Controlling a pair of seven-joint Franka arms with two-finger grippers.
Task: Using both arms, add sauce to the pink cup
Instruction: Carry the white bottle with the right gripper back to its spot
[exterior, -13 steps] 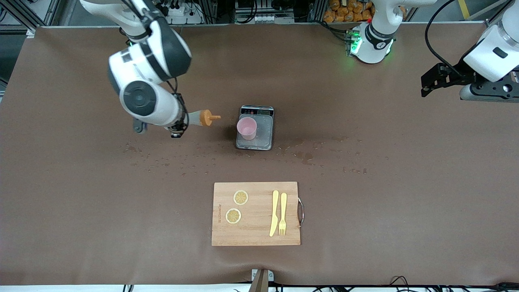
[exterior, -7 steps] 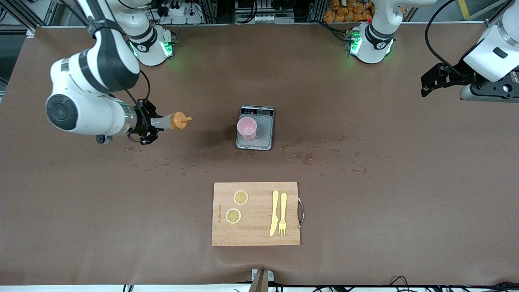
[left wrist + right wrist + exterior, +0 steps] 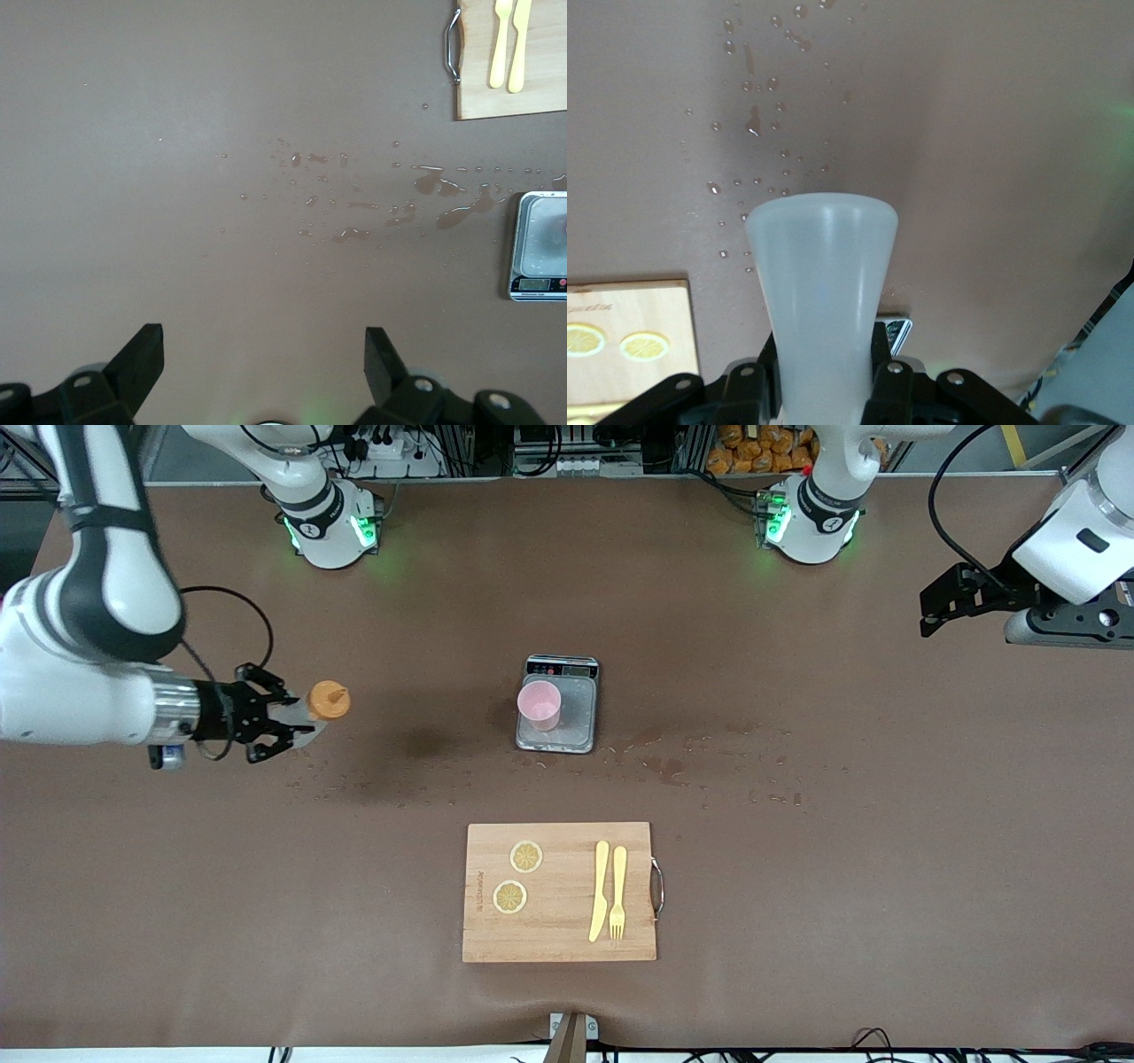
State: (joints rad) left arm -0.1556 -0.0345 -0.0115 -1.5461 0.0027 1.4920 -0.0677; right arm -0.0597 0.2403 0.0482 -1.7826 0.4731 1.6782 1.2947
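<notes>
Right tool (image 3: pixel 288 722): up over the tabletop (image 3: pixel 886 886) toward the right arm's end, clamped tight on the sauce bottle
Sauce bottle (image 3: pixel 321 707): held in the right tool's fingers, its orange cap (image 3: pixel 329 700) sticking out past the fingertips toward the middle of the tabletop; in the right wrist view its whitish body (image 3: pixel 824 292) fills the gap between the fingers
Pink cup (image 3: pixel 539 705): upright on the grey scale (image 3: pixel 576 731), on the part of the platform toward the right arm's end; well apart from the bottle
Left tool (image 3: pixel 952 598): waits in the air over the left arm's end of the tabletop, fingers (image 3: pixel 137 359) spread wide, nothing between them
Cutting board (image 3: pixel 558 939): nearer the front camera than the scale; carries two lemon slices (image 3: pixel 526 856), a yellow knife (image 3: pixel 600 890) and a yellow fork (image 3: pixel 617 892) side by side
Wet spots (image 3: pixel 664 766): scattered droplets between scale and board
Writing: a line of print runs along the board's edge toward the right arm's end, too small to read; the scale's display shows no legible figures
</notes>
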